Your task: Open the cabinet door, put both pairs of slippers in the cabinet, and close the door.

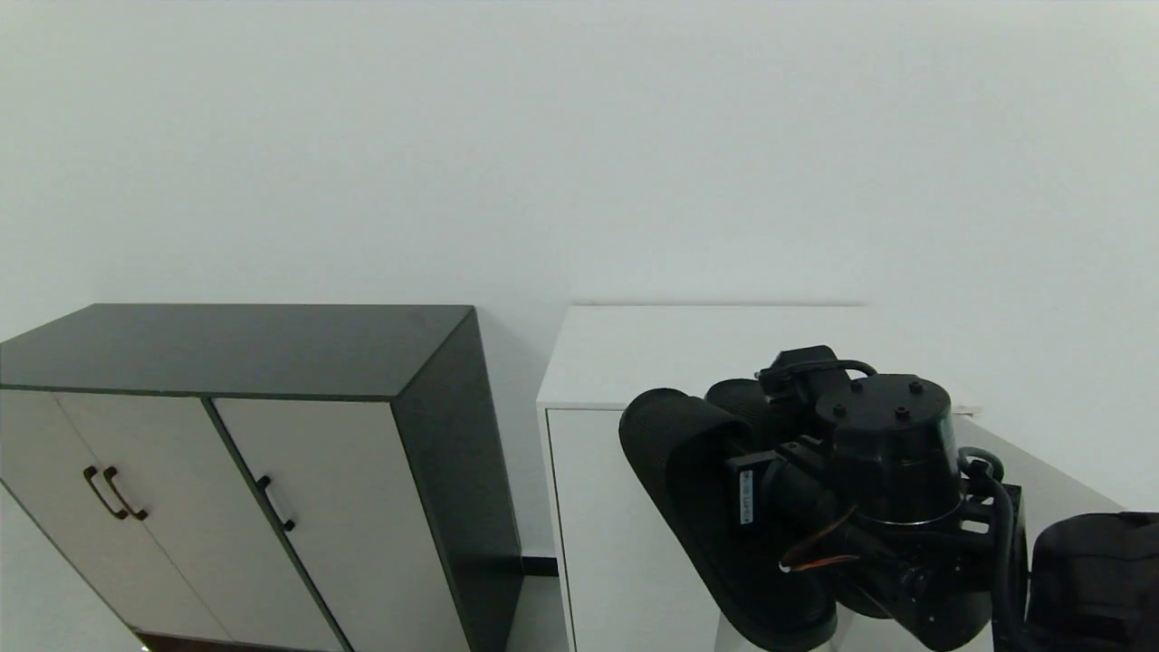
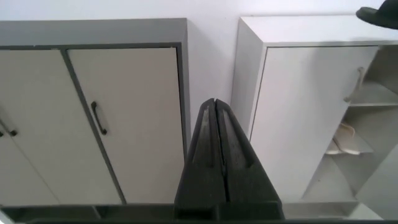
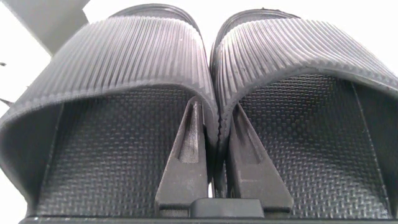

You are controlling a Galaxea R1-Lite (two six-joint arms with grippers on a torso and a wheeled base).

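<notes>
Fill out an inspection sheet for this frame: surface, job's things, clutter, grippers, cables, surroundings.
Surface: white cabinet, one side open, shelves showing.
Job's things: black slippers held as a pair in front of the white cabinet; pale slippers on a shelf inside it.
Clutter: nothing seen.
Grippers: right gripper shut on the black slippers' inner edges; left gripper shut, holding nothing, pointed at the gap between the cabinets.
Cables: red wires and a black hose at the right wrist.
Surroundings: dark-topped cabinet, doors closed; plain wall.
</notes>
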